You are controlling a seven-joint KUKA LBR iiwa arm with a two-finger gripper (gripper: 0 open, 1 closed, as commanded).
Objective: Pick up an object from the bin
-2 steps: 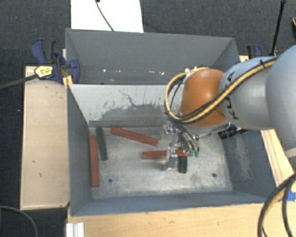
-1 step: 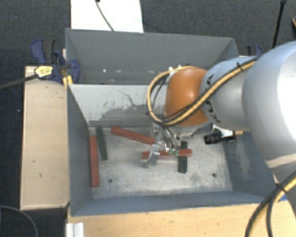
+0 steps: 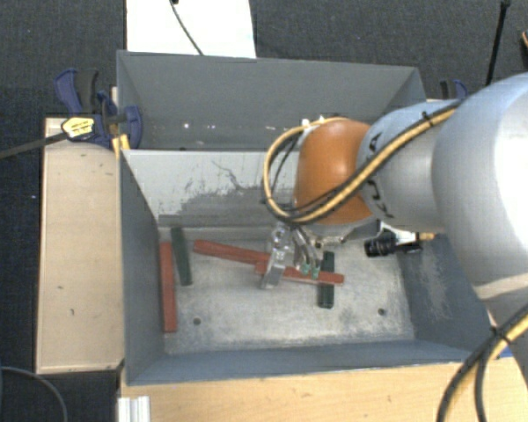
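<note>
**Grey bin floor, gripper low over a red stick**

Dark carpet (image 3: 35, 25) lies all around, and in the middle of it sits the grey metal bin (image 3: 273, 95), its scuffed floor holding just five loose sticks. The arm comes in from 3 o'clock, its orange cover (image 3: 330, 174) looped with cables (image 3: 273, 170).

And the gripper (image 3: 277, 266) is right down at the floor's centre, on two red sticks (image 3: 224, 252)! Those sticks lie nearly flat across the middle, running from 10 o'clock toward 4 o'clock, passing under the gripper. Whether the gripper is open or clamped on one, I can't tell from this angle.

Just at the gripper's 4 o'clock, a dark green stick (image 3: 325, 295) lies crossing a red one's far end. Over at 9 o'clock, a third red stick (image 3: 168, 293) lies along the bin wall, with another dark green stick (image 3: 183, 262) just beside it.
</note>
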